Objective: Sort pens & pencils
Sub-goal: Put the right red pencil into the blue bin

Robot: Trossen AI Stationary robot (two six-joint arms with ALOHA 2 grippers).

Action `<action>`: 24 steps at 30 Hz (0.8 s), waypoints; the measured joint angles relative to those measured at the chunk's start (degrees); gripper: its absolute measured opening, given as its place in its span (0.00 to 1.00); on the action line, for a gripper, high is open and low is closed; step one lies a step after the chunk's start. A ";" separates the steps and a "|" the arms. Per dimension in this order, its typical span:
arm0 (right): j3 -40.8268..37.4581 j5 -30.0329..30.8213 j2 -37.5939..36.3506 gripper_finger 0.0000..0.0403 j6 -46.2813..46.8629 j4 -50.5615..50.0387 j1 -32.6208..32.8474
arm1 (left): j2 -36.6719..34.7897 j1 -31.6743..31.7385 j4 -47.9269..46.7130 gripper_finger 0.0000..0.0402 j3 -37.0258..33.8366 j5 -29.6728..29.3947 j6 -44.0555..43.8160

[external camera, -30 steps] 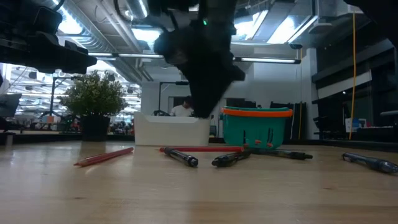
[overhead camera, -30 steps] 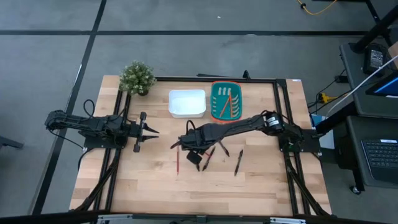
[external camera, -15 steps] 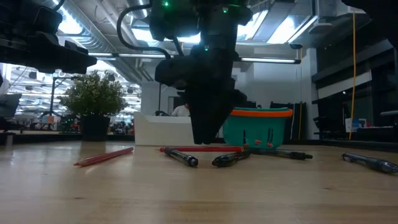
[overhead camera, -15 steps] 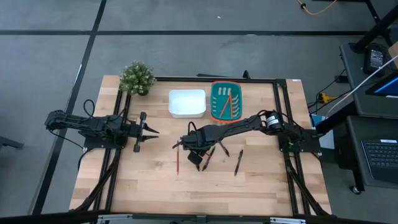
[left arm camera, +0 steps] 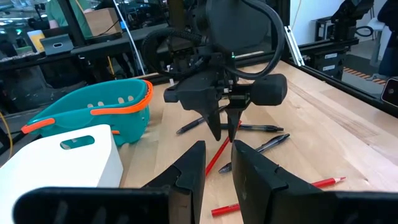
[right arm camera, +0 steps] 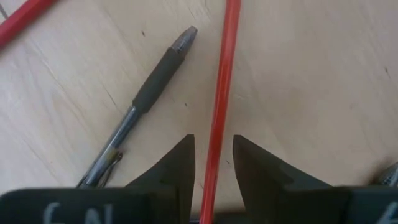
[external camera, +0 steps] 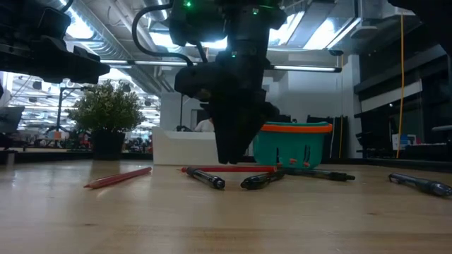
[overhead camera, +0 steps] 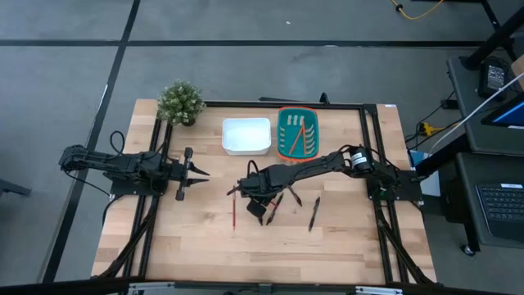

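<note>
- A small potted plant (overhead camera: 180, 102) stands at the far left corner of the wooden counter (overhead camera: 205, 246).
- A white tray (overhead camera: 246, 136) sits near the counter's far edge.
- Just beside it is a teal basket (overhead camera: 282, 123) with an orange rim.
- A computer keyboard (overhead camera: 501, 201) lies on a dark desk beyond the counter's right side.

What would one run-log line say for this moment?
right gripper: open, straddling red pencil on table | left gripper: open, waiting at left | teal basket: holds pencils
</note>
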 joint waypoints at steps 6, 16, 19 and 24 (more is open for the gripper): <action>0.00 0.00 0.33 0.27 -0.13 0.23 0.00 | -0.01 0.00 0.00 0.18 0.00 0.00 -0.01; 0.00 0.00 0.33 0.27 -0.11 0.27 0.00 | 0.00 -0.01 0.00 0.18 0.00 0.01 0.00; 0.00 0.02 0.33 0.27 -0.11 0.27 0.00 | -0.01 -0.01 0.00 0.18 0.00 0.01 -0.02; 0.04 -0.18 1.93 0.27 -0.16 0.97 -0.02 | -0.01 0.00 0.00 0.18 0.00 0.01 0.00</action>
